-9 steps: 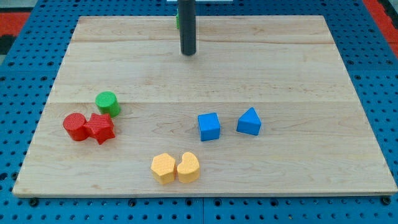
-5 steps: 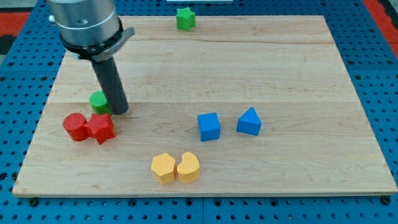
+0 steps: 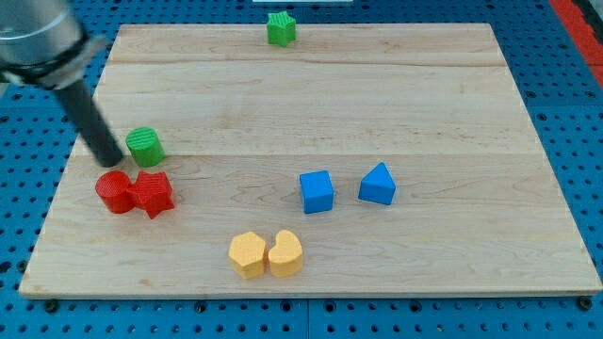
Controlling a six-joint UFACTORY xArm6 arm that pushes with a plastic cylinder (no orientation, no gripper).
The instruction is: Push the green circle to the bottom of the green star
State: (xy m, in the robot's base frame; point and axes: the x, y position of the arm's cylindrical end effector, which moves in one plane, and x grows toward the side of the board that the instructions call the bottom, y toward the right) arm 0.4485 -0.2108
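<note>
A: Since the previous frame my tip (image 3: 110, 160) had swung from the right side of the green circle (image 3: 145, 146) over to its left. The circle had shifted slightly up and left with it.

B: Where did that leave the circle?

A: Left part of the table (image 3: 396, 104), just above the red cylinder (image 3: 113, 191) and red star (image 3: 152, 194), apart from both. My tip sat just beside its lower-left edge, possibly touching; couldn't tell. The green star (image 3: 280, 27) was well apart, at the top edge of the table, up and to the right.

B: Gripper state?

A: No gripper on this rig, only the rod, so nothing to open or close.

B: How would the circle handle?

A: My guess: light, rigid, slid easily on smooth wood. Being round, it would roll off the tip on any off-centre push. Best contact looked like the lower-left face, with the push line through its centre toward a spot just below the star.

B: Risks?

A: Clipping the red pair on approach, or overshooting into the star and nudging it off the top edge.
</note>
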